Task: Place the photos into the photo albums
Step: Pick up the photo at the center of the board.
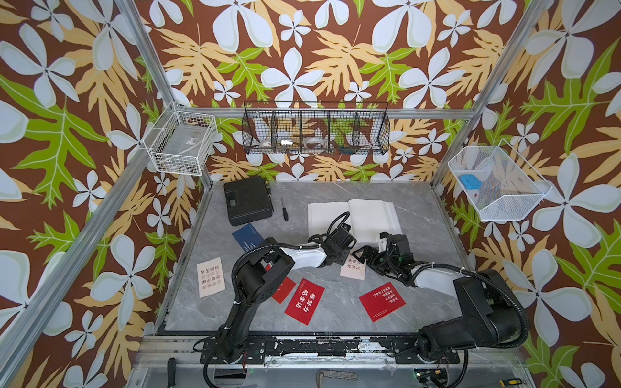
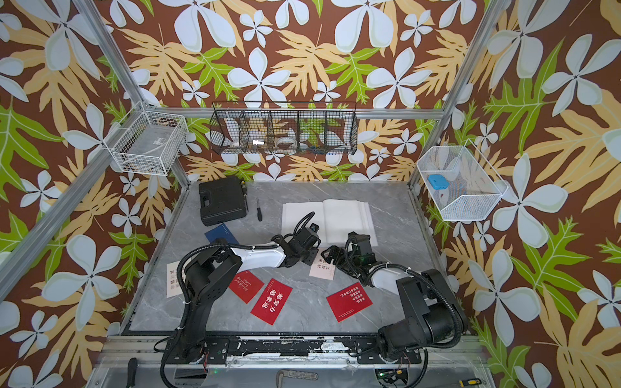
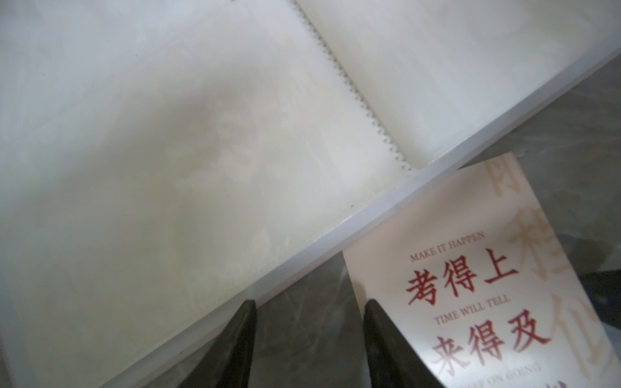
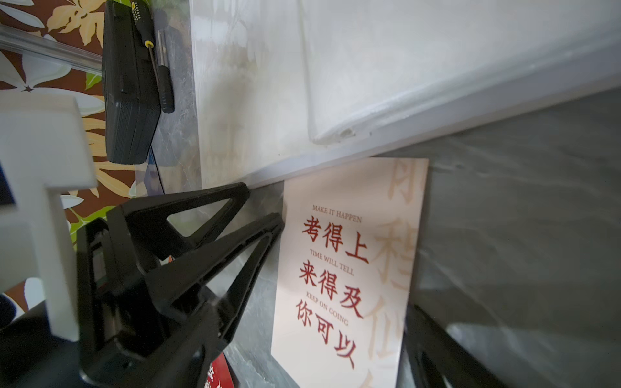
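Your left gripper (image 3: 312, 346) had its jaws apart. Only bare table (image 1: 339, 302) showed between them, and one fingertip sat right at the side edge of the cream card (image 3: 470, 285). It was not clamping anything.

Your right gripper (image 1: 362, 256) stood on the card's other side, also spread wide and gripping nothing I could see. My read is that you had the card bracketed, one gripper to steady it and the other to work under a thin, flat edge.

The card lay flat with its far edge butted against the near edge of the photo album (image 1: 373, 215). That edge probably served as a stop, so the card could not skate away when nudged. Its print read clearly in the right wrist view: "MAKE IT HAPPEN", 考得上, "TIME WILL TELL", 来得及, "KEEP ON GOING", 你可以.

The album lay open on blank white pages towards the table's far edge, ready to take a card. None was in it yet.

The other photos lay loose across the table:
- A navy card (image 1: 248, 235) lay partly under your left arm.
- A second cream card (image 1: 210, 281) lay by the left edge.
- Near the front edge was a red card (image 1: 304, 305) reading 越努力 越幸运.
- Another red one (image 1: 382, 306) carried text too small to read.
- A third red one (image 1: 284, 290) was half hidden by the arm.

A black case (image 1: 247, 201) sat at the far left corner, with a screwdriver (image 1: 284, 209) just beside it.
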Motion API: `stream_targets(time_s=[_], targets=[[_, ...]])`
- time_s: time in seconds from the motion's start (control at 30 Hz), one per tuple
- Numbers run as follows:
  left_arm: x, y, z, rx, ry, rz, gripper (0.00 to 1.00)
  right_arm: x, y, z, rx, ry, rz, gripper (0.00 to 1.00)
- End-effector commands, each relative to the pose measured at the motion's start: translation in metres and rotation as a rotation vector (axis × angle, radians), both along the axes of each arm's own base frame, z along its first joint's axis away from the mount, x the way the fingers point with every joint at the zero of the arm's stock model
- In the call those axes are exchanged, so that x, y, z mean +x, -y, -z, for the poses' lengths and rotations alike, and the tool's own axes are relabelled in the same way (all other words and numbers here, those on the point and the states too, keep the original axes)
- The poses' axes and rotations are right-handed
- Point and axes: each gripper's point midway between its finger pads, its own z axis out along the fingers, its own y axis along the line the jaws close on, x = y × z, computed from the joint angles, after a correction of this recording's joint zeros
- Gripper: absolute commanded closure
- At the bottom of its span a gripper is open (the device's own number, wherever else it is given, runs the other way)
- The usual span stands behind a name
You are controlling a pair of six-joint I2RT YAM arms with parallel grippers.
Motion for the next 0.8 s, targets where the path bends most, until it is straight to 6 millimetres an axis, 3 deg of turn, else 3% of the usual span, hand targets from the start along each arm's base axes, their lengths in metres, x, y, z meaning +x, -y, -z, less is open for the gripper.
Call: stream_targets(time_s=[0.0, 0.17, 0.27, 0.47, 0.57, 0.67, 0.77], targets=[[-0.064, -0.056, 0.061, 0.252, -0.291, 0.038, 0.47, -0.004, 0.003, 0.003, 0.005, -0.024, 0.013, 0.18], [-0.067, -0.051, 0.059, 0.222, -0.302, 0.063, 0.47, -0.005, 0.001, 0.007, 0.025, -0.022, 0.014, 0.34], [-0.07, -0.05, 0.062, 0.217, -0.318, 0.078, 0.47, -0.005, 0.001, 0.009, 0.04, -0.019, 0.026, 0.34], [-0.078, -0.053, 0.074, 0.237, -0.357, 0.089, 0.48, -0.011, 0.005, 0.016, 0.014, -0.032, 0.025, 0.21], [-0.081, -0.055, 0.077, 0.245, -0.37, 0.097, 0.49, -0.01, 0.006, 0.018, 0.019, -0.034, 0.032, 0.21], [-0.081, -0.057, 0.078, 0.25, -0.369, 0.096, 0.49, -0.007, 0.003, 0.016, 0.05, -0.026, 0.042, 0.27], [-0.081, -0.057, 0.076, 0.246, -0.363, 0.095, 0.49, -0.007, 0.004, 0.015, 0.054, -0.014, 0.052, 0.39]])
